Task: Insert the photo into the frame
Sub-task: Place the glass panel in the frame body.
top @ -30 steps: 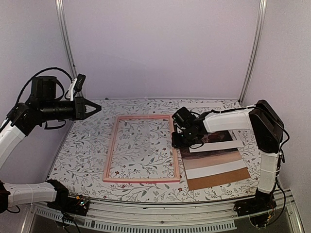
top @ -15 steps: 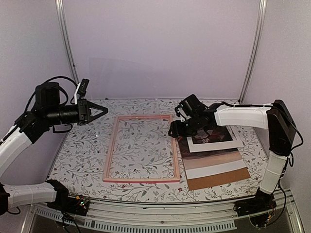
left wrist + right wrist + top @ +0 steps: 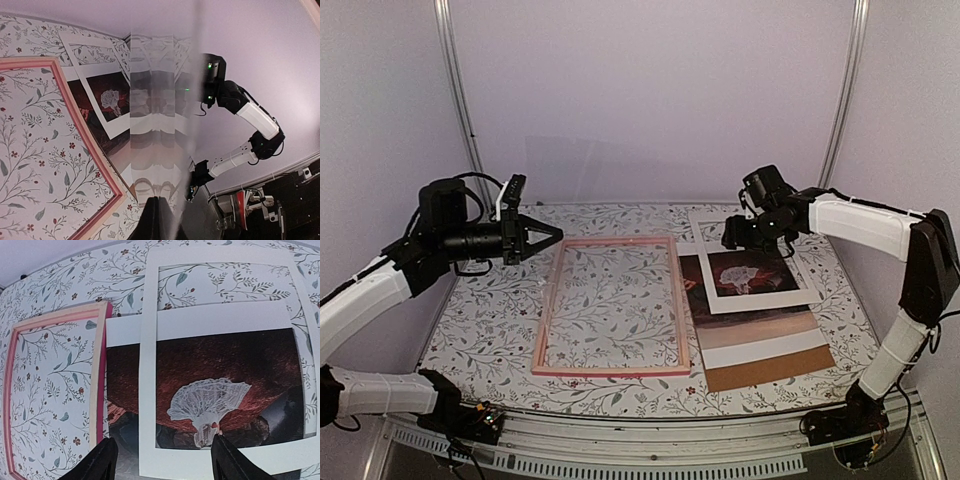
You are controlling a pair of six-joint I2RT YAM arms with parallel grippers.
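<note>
The pink frame (image 3: 548, 310) lies flat at the table's middle, with the floral cloth showing through it; its rails also show as the frame (image 3: 100, 365) and the frame (image 3: 75, 115). Just right of it lies the photo (image 3: 750, 272), dark red with a white figure, partly covered by a white mat (image 3: 701, 262). My right gripper (image 3: 732, 238) hovers open over the photo (image 3: 225, 360) and mat (image 3: 147, 365), holding nothing; in its wrist view the right gripper (image 3: 165, 460) straddles the mat's near edge. My left gripper (image 3: 555, 235) is shut on a clear pane (image 3: 160, 125) held upright, left of the frame's far corner.
A plain brown backing board (image 3: 775, 368) sticks out from under the photo at the front right. Purple walls and metal posts close in the table's back and sides. The right arm reaches across the back right corner.
My right gripper has opened, risen and drawn back to the right from the frame's right rail. The mat still lies over the photo. My left gripper has carried the pane rightwards.
</note>
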